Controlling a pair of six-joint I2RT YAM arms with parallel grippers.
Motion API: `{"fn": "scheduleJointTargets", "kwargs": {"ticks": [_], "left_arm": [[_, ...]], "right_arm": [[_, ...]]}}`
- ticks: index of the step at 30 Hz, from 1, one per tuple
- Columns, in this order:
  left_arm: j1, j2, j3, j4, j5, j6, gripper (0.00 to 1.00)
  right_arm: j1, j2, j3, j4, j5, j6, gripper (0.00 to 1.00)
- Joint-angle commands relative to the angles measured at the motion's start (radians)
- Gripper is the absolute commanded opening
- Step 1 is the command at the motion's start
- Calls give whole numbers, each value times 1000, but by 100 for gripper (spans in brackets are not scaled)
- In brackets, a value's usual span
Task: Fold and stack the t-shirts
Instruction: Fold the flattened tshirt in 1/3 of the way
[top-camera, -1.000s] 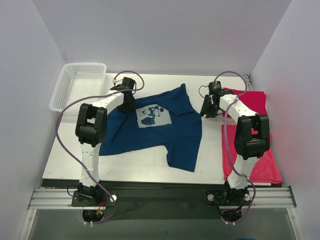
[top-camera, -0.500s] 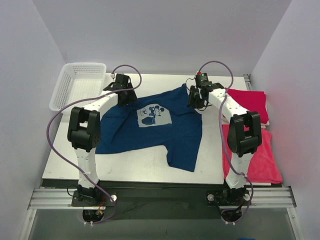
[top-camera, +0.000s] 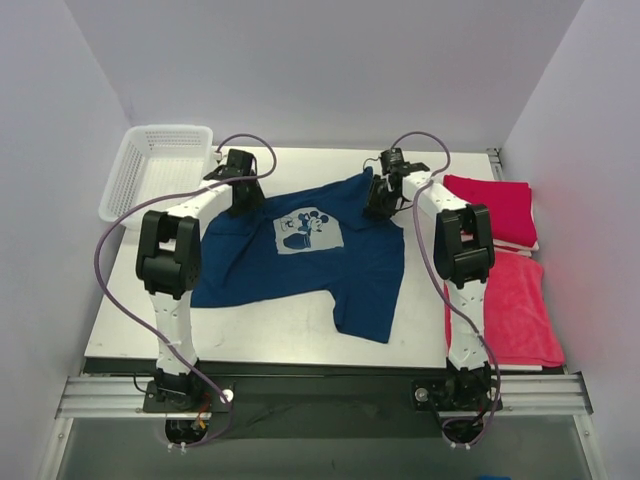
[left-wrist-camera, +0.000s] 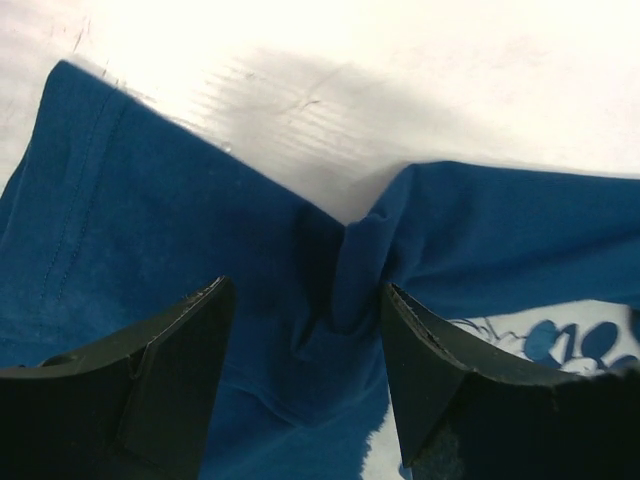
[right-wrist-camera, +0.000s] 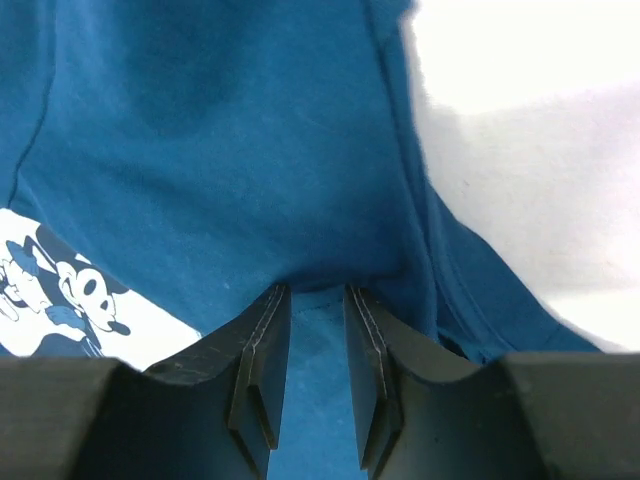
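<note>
The navy t-shirt (top-camera: 300, 265) lies spread on the white table (top-camera: 270, 335), its pale cartoon print (top-camera: 308, 232) facing up. My left gripper (top-camera: 243, 196) hovers over its far left edge, open wide. In the left wrist view a raised wrinkle of navy cloth (left-wrist-camera: 340, 270) sits between the fingers of the left gripper (left-wrist-camera: 303, 300), ungripped. My right gripper (top-camera: 381, 200) is at the shirt's far right corner. Its jaws stand narrowly apart, and in the right wrist view the tips of the right gripper (right-wrist-camera: 315, 300) press into the navy cloth (right-wrist-camera: 230, 150). One red t-shirt (top-camera: 496, 208) lies folded at far right, and another red t-shirt (top-camera: 508, 308) lies flat nearer me.
A white mesh basket (top-camera: 158, 172) stands at the table's far left corner, partly over the edge. Bare tabletop shows beyond the shirt in both wrist views. Purple cables loop above both arms. Walls close in the left, right and far sides.
My right gripper has moved left from beside the red t-shirts onto the navy shirt's far right corner. My left gripper has shifted slightly toward the shirt's far edge.
</note>
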Motion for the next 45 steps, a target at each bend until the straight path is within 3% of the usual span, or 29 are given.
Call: {"fn": "scheduleJointTargets", "kwargs": {"ticks": [1, 9, 13, 22, 28, 31, 36, 45], "left_arm": [[2, 37, 68, -76, -62, -14, 70], [5, 55, 88, -119, -120, -39, 70], [5, 71, 107, -128, -128, -42, 70], [5, 106, 162, -146, -126, -39, 70], [8, 120, 185, -122, -70, 8, 70], [10, 127, 213, -125, -40, 18, 69], [10, 31, 115, -32, 4, 27, 69], [10, -35, 79, -38, -25, 22, 69]], "right_arm": [[-27, 26, 29, -126, 4, 65, 29], [-134, 1, -69, -286, 40, 105, 22], [-139, -54, -98, -321, 144, 114, 21], [-164, -101, -165, -353, 208, 113, 15], [-118, -184, -175, -352, 289, 111, 12], [-75, -235, -141, -350, 331, 103, 14], [-23, -236, -8, -349, 357, 79, 21], [-47, 20, 255, -349, 161, 91, 25]]}}
